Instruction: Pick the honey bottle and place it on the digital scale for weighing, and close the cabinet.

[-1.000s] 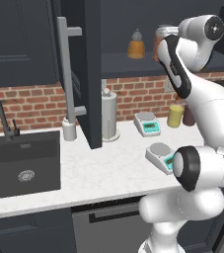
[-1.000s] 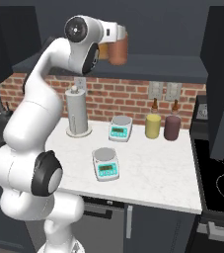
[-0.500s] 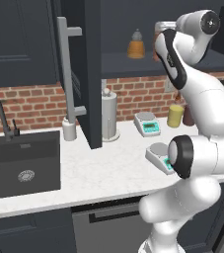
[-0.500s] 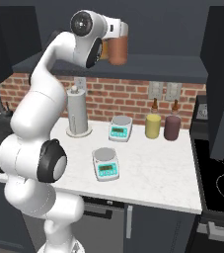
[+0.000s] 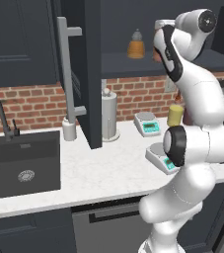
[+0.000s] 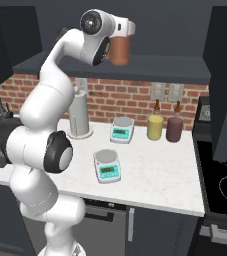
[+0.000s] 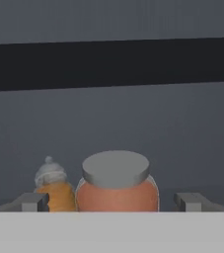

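Hand view: jaws spread wide, flanking honey bottle [image 7: 116, 188] beside beehive bottle [image 7: 53, 189], lined up for grasp.

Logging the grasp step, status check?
Gripper open, fingers either side of the honey jar on the cabinet shelf. Small orange bottle close beside it. Scale bare, cabinet door open.

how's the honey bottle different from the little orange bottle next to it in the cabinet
The honey bottle is a wide reddish-brown jar; the orange bottle is narrower and brighter orange. The honey bottle has a flat grey lid, while the orange bottle ends in a small rounded pale cap. The honey bottle sits between the fingertips of the tool; the orange bottle stands off to one side. Both stand upright on the cabinet shelf.
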